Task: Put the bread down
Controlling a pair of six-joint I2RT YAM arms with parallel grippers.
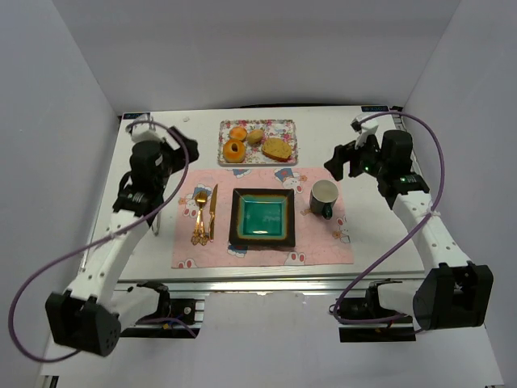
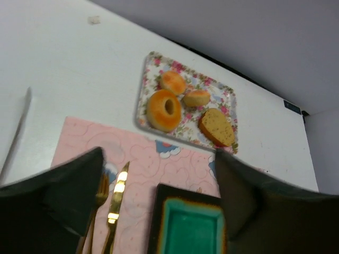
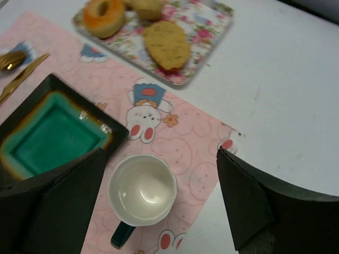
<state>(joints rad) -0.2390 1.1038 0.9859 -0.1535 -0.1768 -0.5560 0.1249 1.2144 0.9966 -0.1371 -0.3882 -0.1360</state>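
Left fingers [image 2: 63, 201], right fingers [image 3: 254, 206] standing wide, holding nothing. Bun [image 2: 197, 98] crowding slice [image 2: 217, 127] on tray [image 2: 214, 84], upper centre: grasp risking knocking bun.

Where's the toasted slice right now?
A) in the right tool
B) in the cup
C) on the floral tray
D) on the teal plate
C: the toasted slice lies on the floral tray, at its right end beside the small bun.
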